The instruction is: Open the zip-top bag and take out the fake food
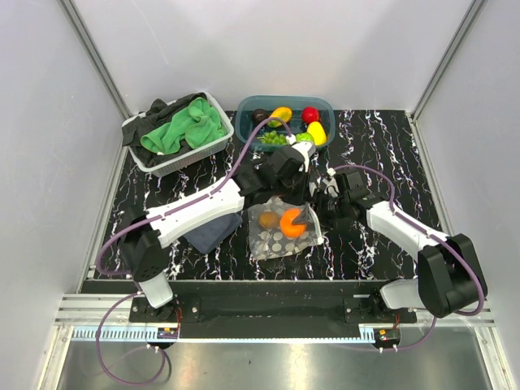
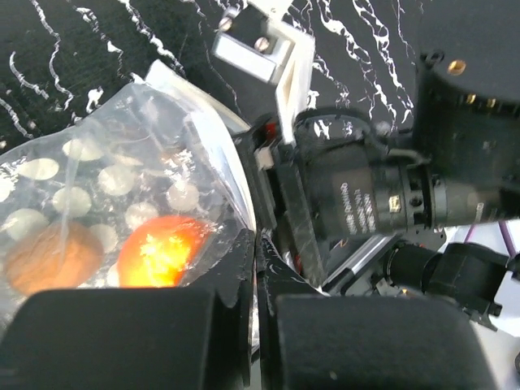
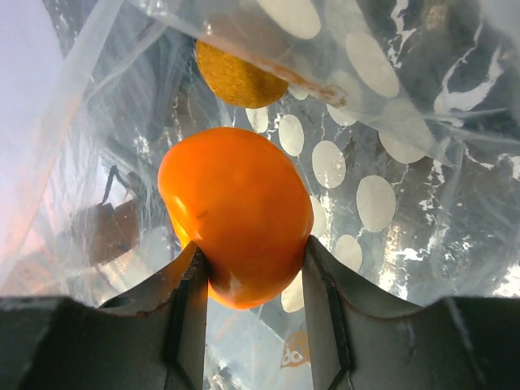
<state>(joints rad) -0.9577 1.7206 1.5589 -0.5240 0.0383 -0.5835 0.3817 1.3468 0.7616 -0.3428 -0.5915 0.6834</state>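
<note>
Now right fingers point(image 3: 188, 321) pinch orange fruit point(image 3: 236, 211) inside the bag point(image 3: 382, 191).

White walls point(image 1: 268, 41) enclose a black marbled table point(image 1: 390, 138).

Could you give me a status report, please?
Left hand shut on zip-top bag edge. Right hand inside bag, shut on orange fruit. Brown piece beyond it, not blocking.

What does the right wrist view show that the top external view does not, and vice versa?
Only right wrist: the right pincer shut on the orange fruit, touching both sides. Only top external: the teal tub of fake food and the basket with green cloth. Both: the dotted zip-top bag, with the orange fruit and a brown piece inside.
</note>
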